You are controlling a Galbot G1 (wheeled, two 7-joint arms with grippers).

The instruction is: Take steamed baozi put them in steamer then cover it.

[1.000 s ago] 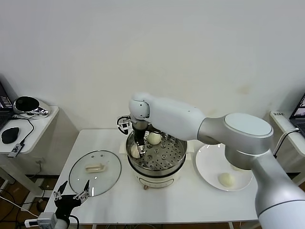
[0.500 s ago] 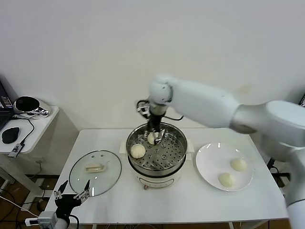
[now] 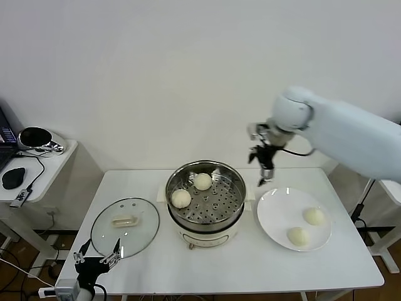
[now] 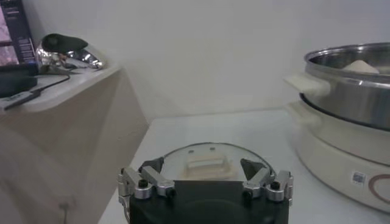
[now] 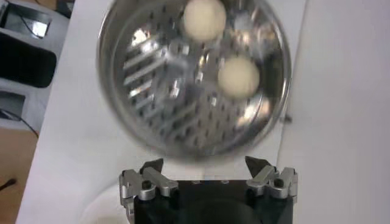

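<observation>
The steel steamer (image 3: 216,208) stands mid-table, uncovered, with two baozi on its tray, one at the back (image 3: 202,181) and one at the left (image 3: 181,198). Two more baozi (image 3: 313,216) (image 3: 297,236) lie on the white plate (image 3: 276,213) to its right. My right gripper (image 3: 264,178) hangs open and empty in the air above the gap between steamer and plate; its wrist view looks down on the tray (image 5: 164,91) and both baozi (image 5: 205,18) (image 5: 239,77). The glass cover (image 3: 141,233) lies flat left of the steamer. My left gripper (image 3: 96,257) waits open at the table's front-left edge, facing the cover (image 4: 207,152).
A low side table (image 3: 59,150) at the far left carries a black mouse (image 3: 12,177), cables and a shiny dark object (image 3: 36,137). A wall runs close behind the white table (image 3: 250,263). The steamer's side handle (image 4: 306,84) juts toward the cover.
My right arm has swung from over the steamer's left side up and to the right, past its rim toward the plate, leaving a baozi on the tray. The left arm has stayed still.
</observation>
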